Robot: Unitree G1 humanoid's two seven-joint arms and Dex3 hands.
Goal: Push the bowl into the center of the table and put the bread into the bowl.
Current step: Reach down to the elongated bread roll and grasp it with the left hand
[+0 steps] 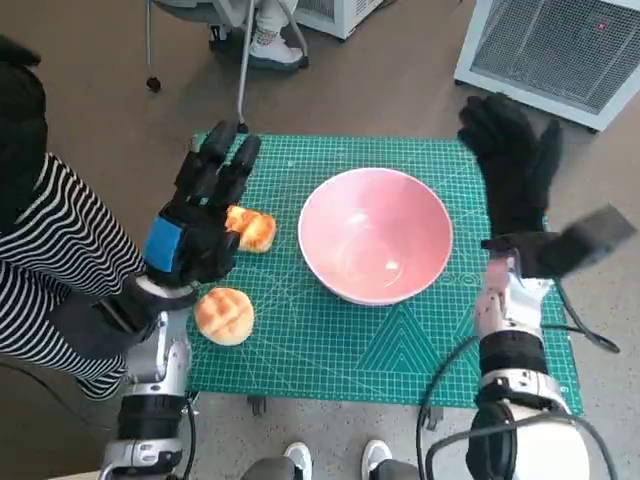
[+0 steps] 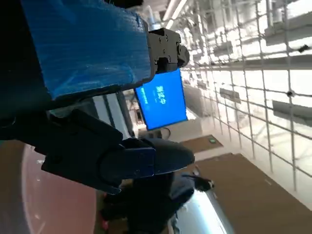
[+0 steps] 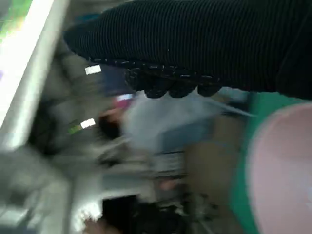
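Note:
A large pink bowl [image 1: 375, 235] stands empty near the middle of the green cutting mat [image 1: 400, 340]. Two breads lie at the mat's left: a glazed orange piece [image 1: 254, 229] and a round golden bun [image 1: 224, 315] nearer the front edge. My left hand [image 1: 205, 220] hovers raised over the left side with fingers spread, partly covering the orange piece and holding nothing. My right hand [image 1: 512, 165] is lifted at the bowl's right, fingers extended, apart from the rim. The left wrist view shows my left hand [image 2: 97, 97] and a slice of the bowl [image 2: 44, 200]. The bowl's rim [image 3: 282, 170] appears blurred in the right wrist view.
A person in a striped sleeve [image 1: 45, 270] sits close at the left. A white grilled appliance [image 1: 560, 50] stands on the floor at the back right, and chair legs [image 1: 245, 60] and a shoe [image 1: 272, 45] are behind the table. Shoes [image 1: 330, 460] show at the front edge.

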